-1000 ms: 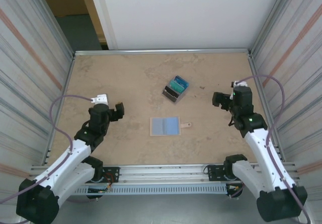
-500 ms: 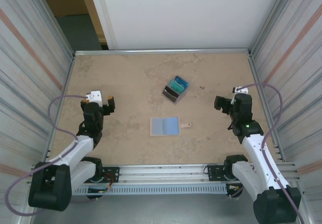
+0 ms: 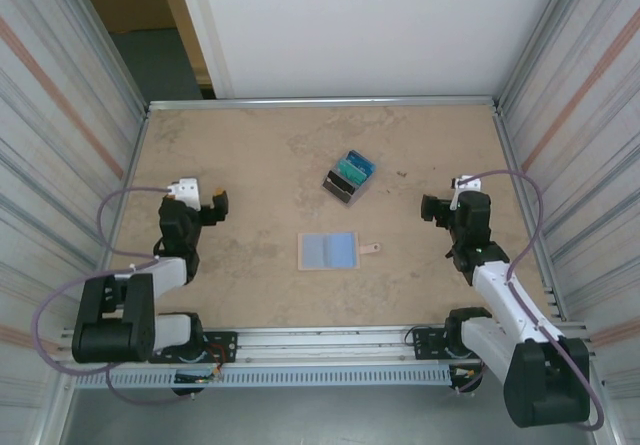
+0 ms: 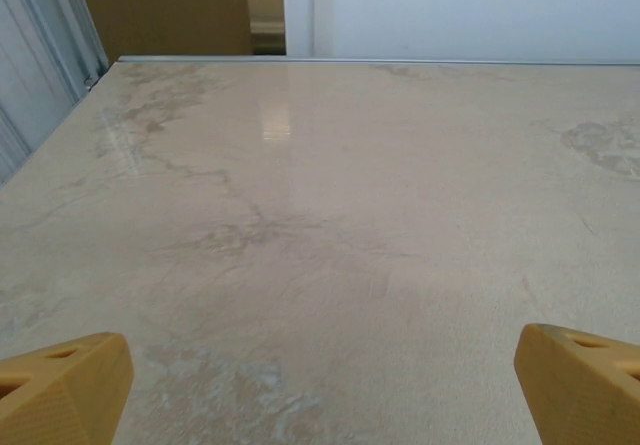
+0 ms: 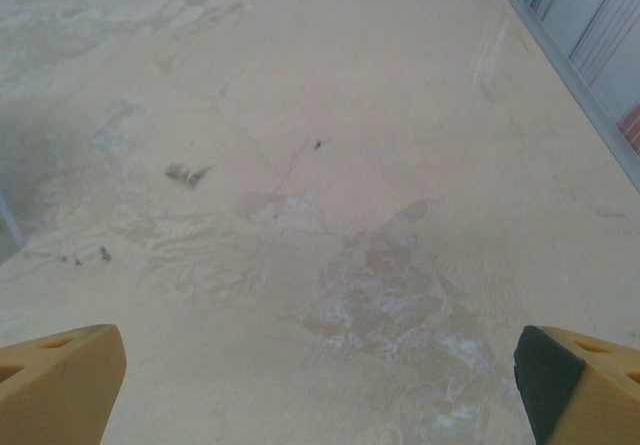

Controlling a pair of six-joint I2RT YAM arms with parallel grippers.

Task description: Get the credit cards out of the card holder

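Credit cards (image 3: 348, 176) lie stacked clear of the opened card holder (image 3: 327, 251); removal appears complete. Left gripper (image 3: 215, 208) and right gripper (image 3: 432, 208) stand open, empty.

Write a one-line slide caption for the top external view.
The card holder lies open at centre, the credit cards piled beyond it, the left gripper and right gripper open at either side.
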